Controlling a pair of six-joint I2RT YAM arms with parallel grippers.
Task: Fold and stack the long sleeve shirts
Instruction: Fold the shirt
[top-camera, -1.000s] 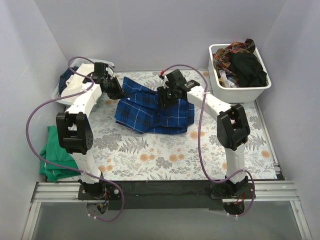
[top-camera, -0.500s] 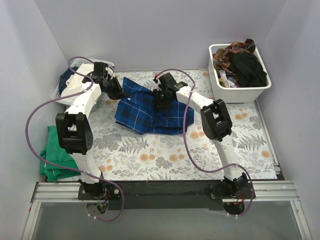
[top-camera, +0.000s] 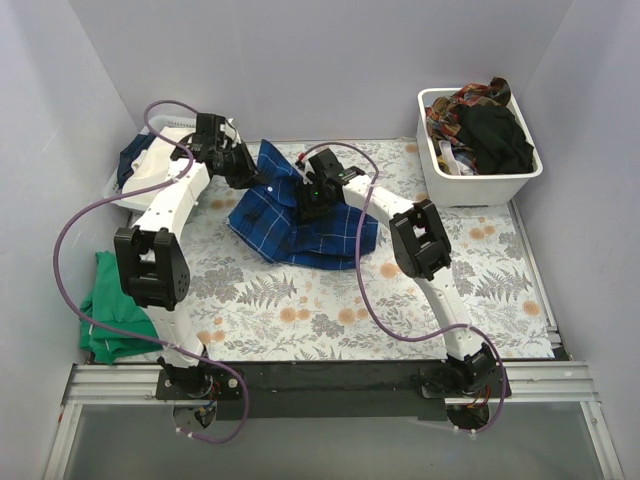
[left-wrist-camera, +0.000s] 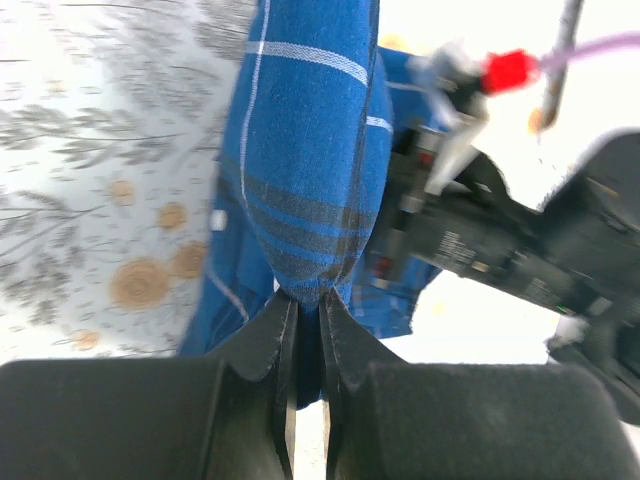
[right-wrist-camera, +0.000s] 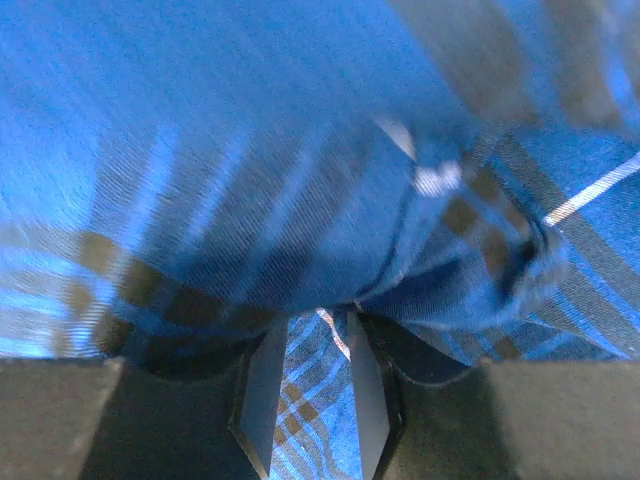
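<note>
From the top you see the plaid shirt bunched on the floral table cloth toward the far side, its left end raised at the left gripper and the right gripper down on its middle. Your left wrist view shows the left gripper pinched tight on a fold of the plaid shirt. In the right wrist view the right gripper has its fingers narrowly apart, the plaid shirt heaped over the tips; you cannot tell whether it grips

No readable text, labels or numbers visible
</note>
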